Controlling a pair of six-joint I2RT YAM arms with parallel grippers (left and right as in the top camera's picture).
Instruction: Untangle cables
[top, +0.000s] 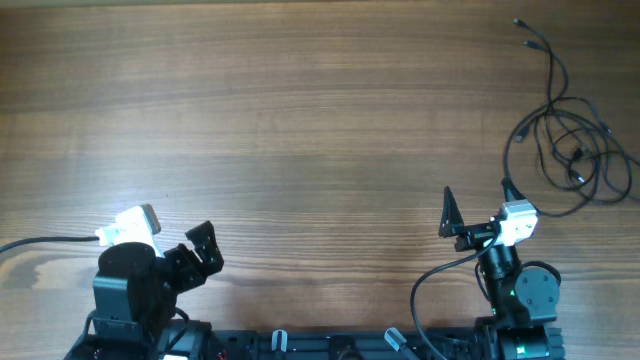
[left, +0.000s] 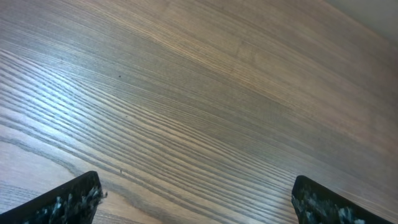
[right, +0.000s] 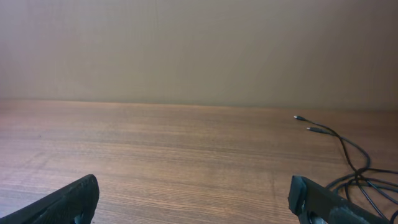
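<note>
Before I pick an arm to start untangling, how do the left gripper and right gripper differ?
The right gripper sits close to the cables; the left gripper is far across the table from them. The right gripper's camera sees cables; the left gripper's sees only bare wood. Both are open and empty.

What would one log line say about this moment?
cables: tangled, far right of table | left hand: open, empty | right hand: open, empty, short of cables | untangling: not begun
</note>
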